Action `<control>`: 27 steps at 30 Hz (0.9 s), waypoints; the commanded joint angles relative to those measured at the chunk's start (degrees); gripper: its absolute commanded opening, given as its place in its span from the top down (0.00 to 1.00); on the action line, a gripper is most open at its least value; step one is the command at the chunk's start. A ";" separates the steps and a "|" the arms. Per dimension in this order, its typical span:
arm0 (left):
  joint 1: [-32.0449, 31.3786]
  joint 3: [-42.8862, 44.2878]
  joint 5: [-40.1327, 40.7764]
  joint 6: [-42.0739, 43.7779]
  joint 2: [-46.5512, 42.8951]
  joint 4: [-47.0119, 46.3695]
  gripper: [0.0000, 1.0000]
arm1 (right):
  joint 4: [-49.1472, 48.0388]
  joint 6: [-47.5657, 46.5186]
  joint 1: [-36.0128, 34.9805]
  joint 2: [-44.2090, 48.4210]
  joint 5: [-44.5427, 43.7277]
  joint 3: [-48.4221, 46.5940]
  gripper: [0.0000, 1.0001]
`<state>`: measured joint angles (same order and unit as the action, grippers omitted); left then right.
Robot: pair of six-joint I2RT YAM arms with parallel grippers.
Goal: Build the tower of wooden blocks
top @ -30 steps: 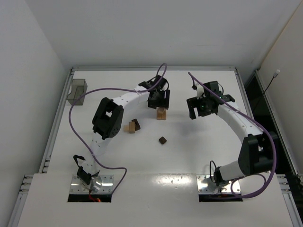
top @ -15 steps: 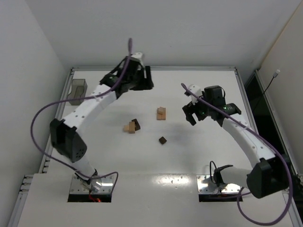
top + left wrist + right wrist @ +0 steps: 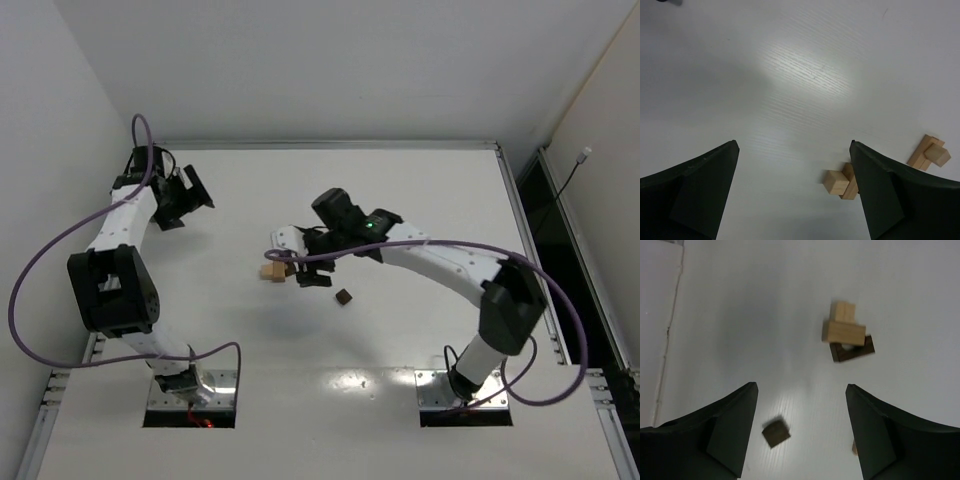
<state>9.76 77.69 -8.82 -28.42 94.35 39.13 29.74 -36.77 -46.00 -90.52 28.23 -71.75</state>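
A tan cube and bar (image 3: 272,270) lie left of centre against a dark brown piece; the right wrist view shows this cluster (image 3: 844,333). A loose dark brown cube (image 3: 344,296) lies nearby and shows between my right fingers (image 3: 776,432), below them on the table. My right gripper (image 3: 305,267) (image 3: 801,386) is open and empty, above these blocks. My left gripper (image 3: 185,205) (image 3: 794,145) is open and empty at the far left. The left wrist view shows the tan cluster (image 3: 840,182) and a small tan stack (image 3: 930,152). In the top view my right arm hides that stack.
The table's raised rim (image 3: 320,145) runs along the back and both sides. My left arm covers the back left corner. My right arm (image 3: 440,260) stretches across the table's middle. A sliver of tan block (image 3: 854,446) shows beside my right finger.
My left arm has swung from the small stack at the back middle out to the far left. My right arm has swung left from the right side to above the centre blocks.
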 commanded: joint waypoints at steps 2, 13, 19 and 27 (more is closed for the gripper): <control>2.10 1.32 -4.19 3.82 -0.84 0.42 0.07 | -4.59 -5.33 -2.43 -11.04 7.53 -9.36 0.34; 8.25 0.80 -10.42 3.29 1.36 0.42 0.03 | -0.47 0.65 -3.57 -35.15 7.10 -32.58 0.45; 10.63 1.93 -13.85 2.23 4.26 -0.11 0.03 | 1.28 1.17 -4.10 -38.33 5.96 -32.58 0.45; 10.63 1.94 -15.09 1.18 4.27 -0.64 0.03 | -0.90 2.66 -4.10 -40.79 4.12 -32.58 0.45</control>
<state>19.97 77.82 -21.96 -26.22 99.44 39.66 31.40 -35.51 -49.71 -131.17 31.66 -101.84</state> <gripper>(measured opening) 0.971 0.554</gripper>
